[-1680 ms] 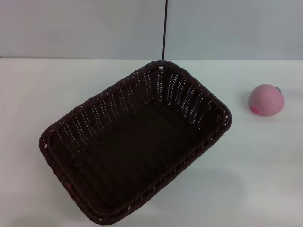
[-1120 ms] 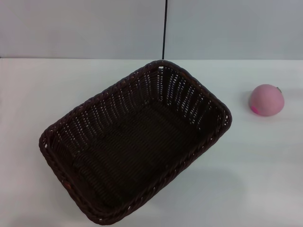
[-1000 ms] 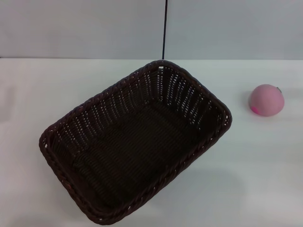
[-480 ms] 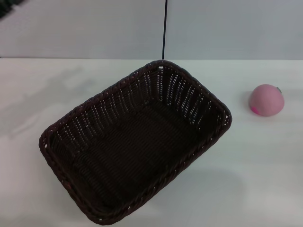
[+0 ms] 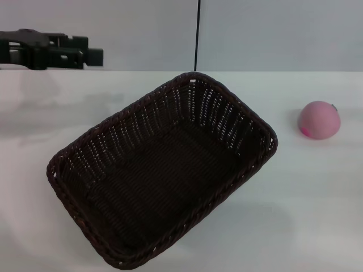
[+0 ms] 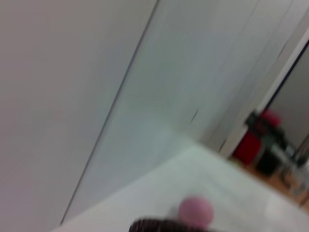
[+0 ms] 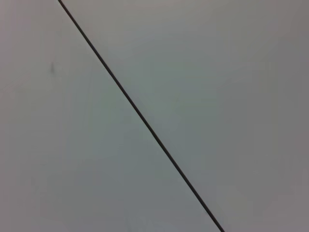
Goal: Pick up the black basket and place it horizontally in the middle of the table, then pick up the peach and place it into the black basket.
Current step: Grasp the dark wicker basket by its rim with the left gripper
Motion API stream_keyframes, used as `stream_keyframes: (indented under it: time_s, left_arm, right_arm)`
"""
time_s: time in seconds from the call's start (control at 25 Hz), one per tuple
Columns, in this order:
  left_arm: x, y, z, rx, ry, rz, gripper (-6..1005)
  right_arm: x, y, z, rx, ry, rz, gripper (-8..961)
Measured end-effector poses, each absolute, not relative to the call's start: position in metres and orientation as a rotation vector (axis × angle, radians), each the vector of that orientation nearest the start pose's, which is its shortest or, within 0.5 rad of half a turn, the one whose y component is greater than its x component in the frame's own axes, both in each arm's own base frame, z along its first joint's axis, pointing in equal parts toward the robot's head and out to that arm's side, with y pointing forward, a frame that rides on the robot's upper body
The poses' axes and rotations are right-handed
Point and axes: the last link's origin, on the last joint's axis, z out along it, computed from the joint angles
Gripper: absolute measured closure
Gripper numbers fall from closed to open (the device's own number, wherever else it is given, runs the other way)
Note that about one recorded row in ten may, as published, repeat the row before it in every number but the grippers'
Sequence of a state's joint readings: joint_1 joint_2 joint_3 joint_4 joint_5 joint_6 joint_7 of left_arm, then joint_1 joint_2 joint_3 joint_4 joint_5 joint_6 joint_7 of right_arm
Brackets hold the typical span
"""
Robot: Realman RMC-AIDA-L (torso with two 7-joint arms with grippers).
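The black basket (image 5: 161, 167) lies on the white table (image 5: 306, 198), set diagonally, its long axis running from near left to far right; it is empty. The peach (image 5: 319, 119) sits on the table to the right of the basket, apart from it. My left gripper (image 5: 93, 56) hangs in the air at the far left, above the table's back edge, pointing right and well clear of the basket. The left wrist view shows the peach (image 6: 195, 211) and a bit of the basket's rim (image 6: 159, 225). My right gripper is out of view.
A pale grey wall (image 5: 272, 34) with a dark vertical seam (image 5: 197, 34) stands behind the table. The right wrist view shows only that wall and seam (image 7: 145, 125). Bare tabletop lies to the left and right of the basket.
My left gripper has come into the head view at the upper left, moving right; its shadow spread over the left of the table. The basket and peach have not moved.
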State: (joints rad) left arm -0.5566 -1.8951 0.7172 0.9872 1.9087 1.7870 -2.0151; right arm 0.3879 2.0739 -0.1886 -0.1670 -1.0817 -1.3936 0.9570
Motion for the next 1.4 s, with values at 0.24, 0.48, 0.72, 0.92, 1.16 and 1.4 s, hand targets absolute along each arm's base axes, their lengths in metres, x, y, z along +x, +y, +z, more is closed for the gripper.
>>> stream_keyframes:
  time_s: [0.24,0.48,0.72,0.92,1.16,1.4]
  left_arm:
    - [-0.203,0.36,0.11,-2.786,-0.871,-0.4,232]
    - [-0.198,0.362,0.099,-2.81,-0.86,-0.261,293]
    - [-0.199,0.363,0.087,-2.816,-0.864,-0.141,332]
    - [-0.195,0.364,0.077,-2.777,-0.823,-0.013,356]
    - [-0.195,0.37,0.061,-2.762,-0.802,0.119,267]
    - [-0.196,0.373,0.049,-2.769,-0.787,0.189,198]
  right_arm:
    - [0.369,0.303,0.079,-1.191,0.839,1.251,259]
    - [0.371,0.302,0.078,-1.185,0.846,1.249,260]
    - [0.372,0.301,0.077,-1.18,0.856,1.253,262]
    - [0.371,0.301,0.074,-1.179,0.864,1.256,263]
    - [0.371,0.301,0.073,-1.18,0.864,1.256,264]
    - [0.372,0.301,0.074,-1.177,0.867,1.252,265]
